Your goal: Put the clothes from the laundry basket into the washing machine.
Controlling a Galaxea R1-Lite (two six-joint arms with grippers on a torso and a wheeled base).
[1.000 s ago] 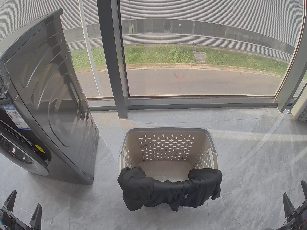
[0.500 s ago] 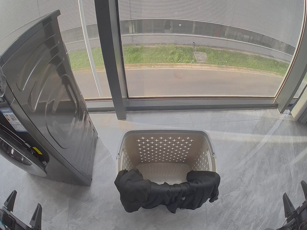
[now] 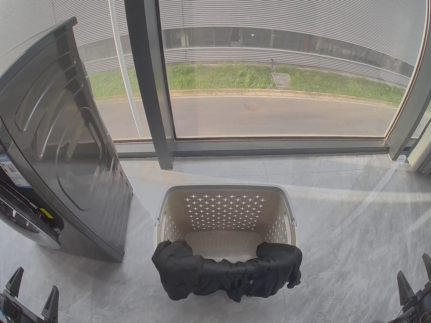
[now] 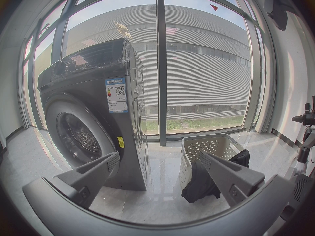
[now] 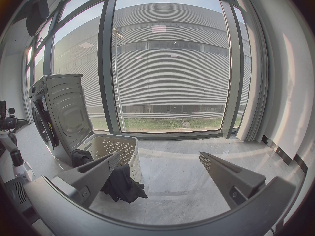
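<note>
Pale grey stone floor (image 3: pixel 359 229) running up to a full-height window (image 3: pixel 278 68).

Head view: the washing machine (image 3: pixel 67 158) stands at the floor's left side, close to the window edge. The laundry basket (image 3: pixel 224 211), cream and perforated, sits mid-floor near the machine, not touching it. A black garment (image 3: pixel 226 274) is draped over the basket's near rim, partly hanging outside. The left gripper (image 3: pixel 32 292) and right gripper (image 3: pixel 415 277) sit low at the floor's near corners, well apart from the basket.

Left wrist view: the left gripper (image 4: pixel 159 155) has its fingers (image 4: pixel 98 167) spread wide, nothing held. Beyond them, the machine's (image 4: pixel 98 115) round front opening (image 4: pixel 78 138) shows the drum. The basket (image 4: pixel 210 145) stands beside it, the garment (image 4: pixel 200 184) over its rim.

Right wrist view: the right gripper (image 5: pixel 159 156) has its fingers (image 5: pixel 229 174) released and empty. The basket (image 5: pixel 115 145) is near, the garment (image 5: pixel 121 184) trailing down its outer wall to the floor, and the machine (image 5: pixel 65 108) is behind.
</note>
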